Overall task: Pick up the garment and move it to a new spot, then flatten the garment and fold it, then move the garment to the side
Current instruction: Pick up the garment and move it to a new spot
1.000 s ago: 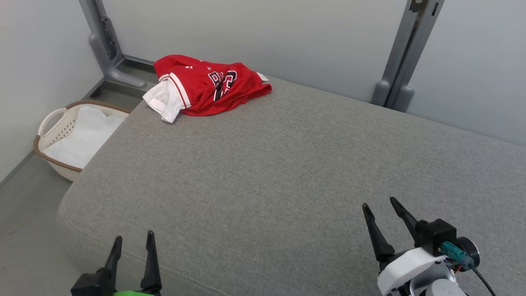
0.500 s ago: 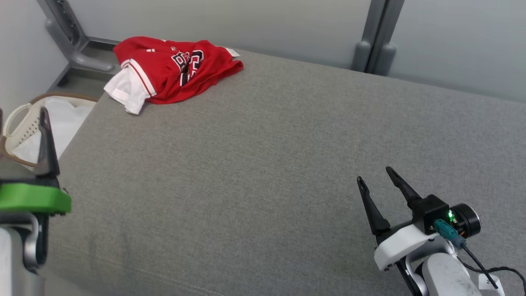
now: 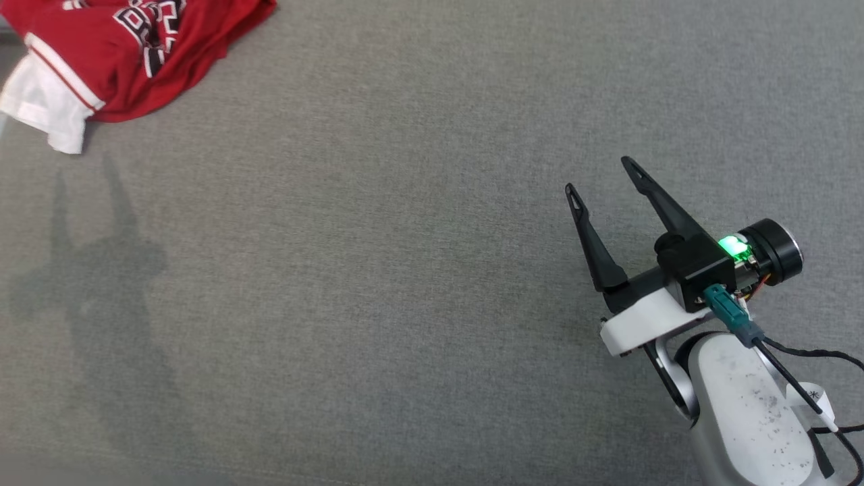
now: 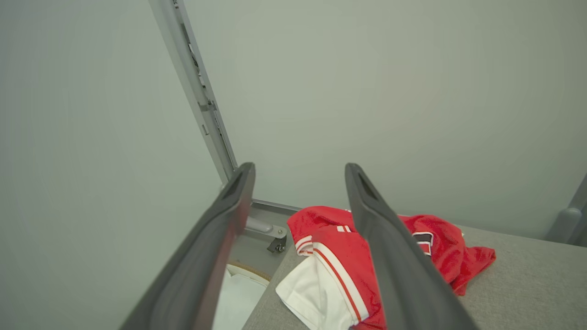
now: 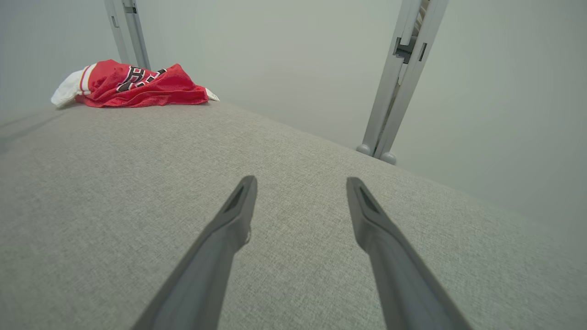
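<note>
While you are scanning from the left, you are checking this stock.

Garment [image 3: 128, 54], one: red jersey with a white sleeve and dark lettering. It is lying crumpled at the far left corner of the grey cushion [image 3: 378, 270], and neither gripper is touching it.

Two-pronged shadow [image 3: 101, 270], one: falling on the cushion just below the garment in the head view.

Left gripper [image 4: 299, 167], one: its two dark fingers are standing wide apart, holding nothing and pointing toward the garment [image 4: 330, 256], apart from it. Its wrist view is adding, beyond the cushion's edge:
- one pale container with a brown rim [image 4: 250, 271], sitting low beside the cushion
- one grey post [image 4: 202, 101], running up the wall
- one small caster [image 4: 277, 247] near the post's foot

Right gripper [image 3: 600, 175], one: hanging over the right part of the cushion, well apart from the garment. Its two fingers are spreading wide and gripping nothing, and one green light [image 3: 729, 244] is glowing on its body. Its wrist view is supplying two posts: a left post [image 5: 130, 32] rising behind the garment [image 5: 137, 85], and a right post [image 5: 399, 78] rising past the cushion's far edge.
</note>
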Tool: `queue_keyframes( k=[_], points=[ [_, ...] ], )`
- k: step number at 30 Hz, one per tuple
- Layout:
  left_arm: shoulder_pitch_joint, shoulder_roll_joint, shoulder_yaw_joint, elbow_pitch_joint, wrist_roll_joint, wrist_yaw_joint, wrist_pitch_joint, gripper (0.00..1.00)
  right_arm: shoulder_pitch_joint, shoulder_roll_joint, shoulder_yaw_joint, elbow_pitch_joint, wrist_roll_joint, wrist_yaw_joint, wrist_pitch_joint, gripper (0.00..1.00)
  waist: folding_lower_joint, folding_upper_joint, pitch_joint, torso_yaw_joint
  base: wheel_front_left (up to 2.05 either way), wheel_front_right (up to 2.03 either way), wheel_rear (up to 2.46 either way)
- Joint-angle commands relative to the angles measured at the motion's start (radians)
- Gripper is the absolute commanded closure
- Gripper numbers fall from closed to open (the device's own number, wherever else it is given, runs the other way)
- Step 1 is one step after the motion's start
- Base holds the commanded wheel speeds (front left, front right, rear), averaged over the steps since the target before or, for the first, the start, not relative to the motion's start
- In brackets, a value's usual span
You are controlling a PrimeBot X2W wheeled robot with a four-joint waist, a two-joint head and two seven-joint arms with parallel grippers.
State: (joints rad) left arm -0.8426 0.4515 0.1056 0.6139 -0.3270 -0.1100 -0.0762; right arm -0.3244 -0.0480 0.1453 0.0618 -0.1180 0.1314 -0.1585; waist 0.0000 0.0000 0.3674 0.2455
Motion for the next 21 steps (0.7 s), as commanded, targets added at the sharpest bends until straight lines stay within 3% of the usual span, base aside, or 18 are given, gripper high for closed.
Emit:
queue_keyframes(
  k=[1, 13, 21],
  points=[
    [-0.042, 0.004, -0.001, 0.044, -0.011, -0.004, 0.006, 0.0, -0.017, -0.005, -0.002, -0.021, -0.013, -0.002, 0.004, 0.0, 0.0, 0.0, 0.177, -0.13, 0.0, 0.0, 0.0],
    [-0.223, 0.026, -0.019, 0.389, -0.031, 0.0, 0.02, 0.0, -0.027, -0.005, -0.022, -0.186, -0.09, -0.002, 0.042, 0.0, 0.0, 0.0, 0.327, -0.176, 0.0, 0.0, 0.0],
    [-0.289, 0.036, -0.045, 0.508, -0.02, -0.002, 0.012, 0.0, -0.015, -0.014, -0.017, -0.229, -0.095, -0.002, 0.053, 0.0, 0.0, 0.0, 0.361, -0.194, 0.0, 0.0, 0.0]
  ],
)
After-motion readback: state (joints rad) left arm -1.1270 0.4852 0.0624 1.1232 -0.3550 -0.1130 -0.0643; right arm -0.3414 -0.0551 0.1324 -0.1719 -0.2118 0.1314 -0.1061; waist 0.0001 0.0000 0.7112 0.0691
